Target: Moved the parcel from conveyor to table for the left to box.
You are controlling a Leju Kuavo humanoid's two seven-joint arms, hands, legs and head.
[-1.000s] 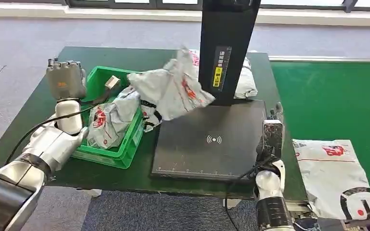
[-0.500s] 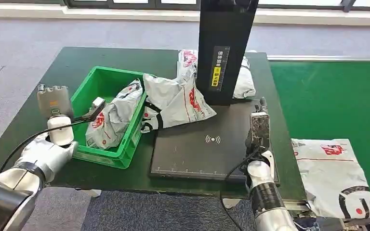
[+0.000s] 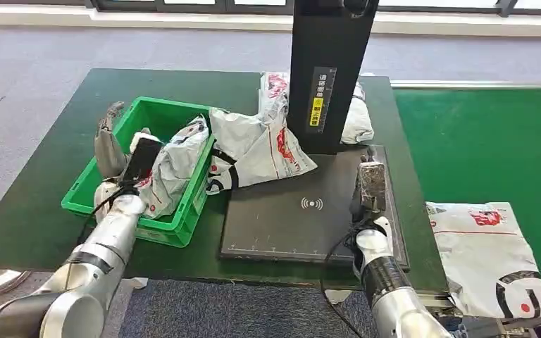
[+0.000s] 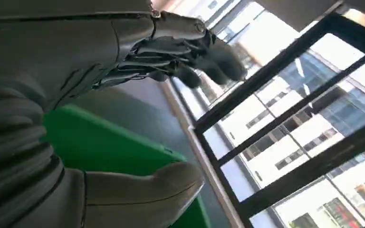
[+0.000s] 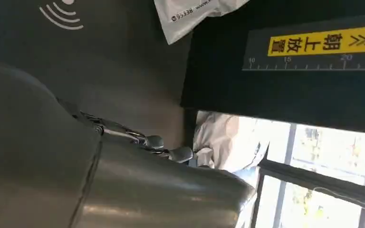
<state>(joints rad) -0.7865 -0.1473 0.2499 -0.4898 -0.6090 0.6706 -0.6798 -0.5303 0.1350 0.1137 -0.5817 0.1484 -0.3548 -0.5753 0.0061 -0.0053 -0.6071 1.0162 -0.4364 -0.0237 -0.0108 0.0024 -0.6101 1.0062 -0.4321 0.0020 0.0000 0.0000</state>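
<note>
Our left hand (image 3: pixel 116 151) is at the left of the head frame, above the green crate (image 3: pixel 84 193), fingers spread and holding nothing. Our right hand (image 3: pixel 370 184) stands edge-on at the lower centre-right, above the black scanner pad (image 3: pixel 282 225), also empty, fingers straight as far as we can tell. We judge the step in hand is fetching the next parcel (image 3: pixel 489 250), which lies flat on the green conveyor (image 3: pixel 486 148) at the lower right. To do it well, we should swing the right hand clear of the scanner post (image 3: pixel 327 70), come down on the bag's near edge, and grip a fold rather than its slack middle. We count one parcel on the conveyor, at least one in the crate, one draped over its rim, and one behind the post; one crate, one scanner.
</note>
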